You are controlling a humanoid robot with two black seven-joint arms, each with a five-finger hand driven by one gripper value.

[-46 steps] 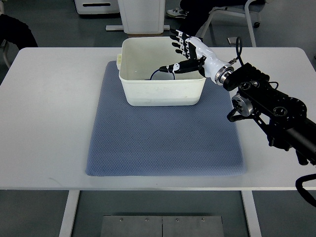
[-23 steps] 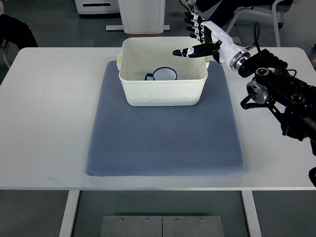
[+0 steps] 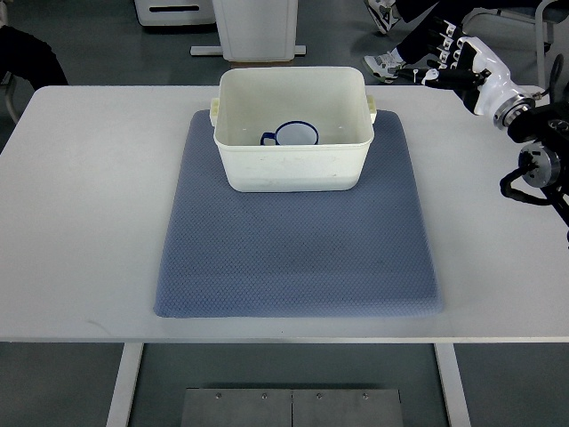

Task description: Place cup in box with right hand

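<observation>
White cup [image 3: 296, 134] with a blue rim sits upright inside the cream box [image 3: 293, 169], toward its near wall, on the blue mat [image 3: 293, 258]. You'll see the right hand [image 3: 462, 60] over the table's [image 3: 89, 222] far right edge, well apart from the box, fingers spread and holding nothing.

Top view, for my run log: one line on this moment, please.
cup: upright in box | right hand: open, empty, clear of box | box: on mat
</observation>
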